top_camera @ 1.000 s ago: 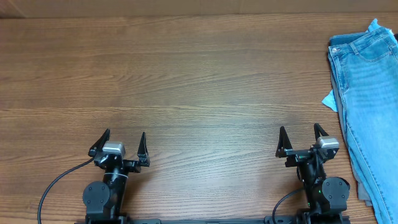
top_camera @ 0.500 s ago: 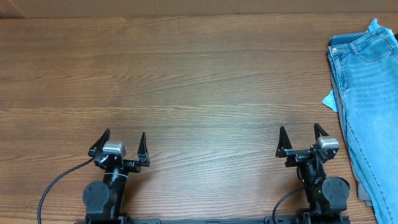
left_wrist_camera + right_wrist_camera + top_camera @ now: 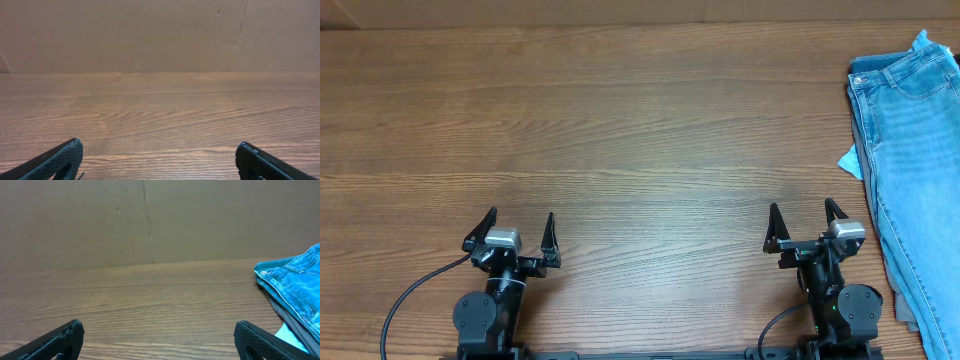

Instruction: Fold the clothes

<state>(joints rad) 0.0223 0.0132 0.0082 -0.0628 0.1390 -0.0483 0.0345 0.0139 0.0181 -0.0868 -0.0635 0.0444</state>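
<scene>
Two grippers stood at the near edge of the wooden table, both holding nothing. The left gripper sat toward the near left corner, its two fingers spread wide over bare wood. The right gripper sat toward the near right corner, its fingers spread wide as well, apart from the cloth.

One pair of light-blue jeans lay flat along the right edge. Its waistband pointed to the far right corner, and its legs ran toward the near edge, so the long axis went far to near. One grey garment peeked out from beneath the jeans near the near right corner.
</scene>
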